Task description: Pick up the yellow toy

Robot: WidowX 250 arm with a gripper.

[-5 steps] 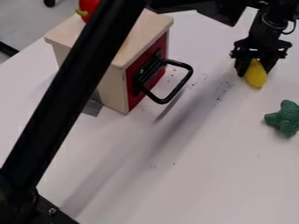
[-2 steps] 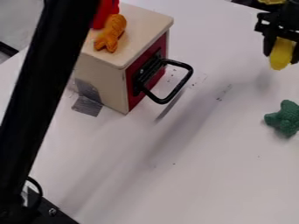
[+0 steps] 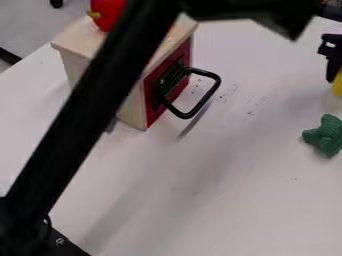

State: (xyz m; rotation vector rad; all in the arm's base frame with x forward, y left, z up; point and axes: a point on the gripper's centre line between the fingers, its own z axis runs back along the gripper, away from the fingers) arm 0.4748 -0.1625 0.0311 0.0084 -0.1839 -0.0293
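so i've got the yellow toy (image 3: 338,86) over at the right edge of the camera view, and my gripper (image 3: 336,72) is closed on it, as far as i can judge with part of both cut off by the edge. the finger i can see points down along the toy's side, with the yellow bit poking out below. makes sense imo: pinch it up high and the bottom end is free to set down later. looks like it's held up off the table (image 3: 234,200), so i'd call the pick basically done, just don't loosen up.

the green toy (image 3: 326,134) sits on the table just nearer the camera, apart from mine, so i'd stay high if i swing that way or i'll clip it. box (image 3: 70,41) with the black handle (image 3: 212,93) is well apart from the toy, which is handy, cause that loop sticks out and would love to snag something. red thing (image 3: 108,12) is up on top of the box, partly behind my arm (image 3: 87,115).
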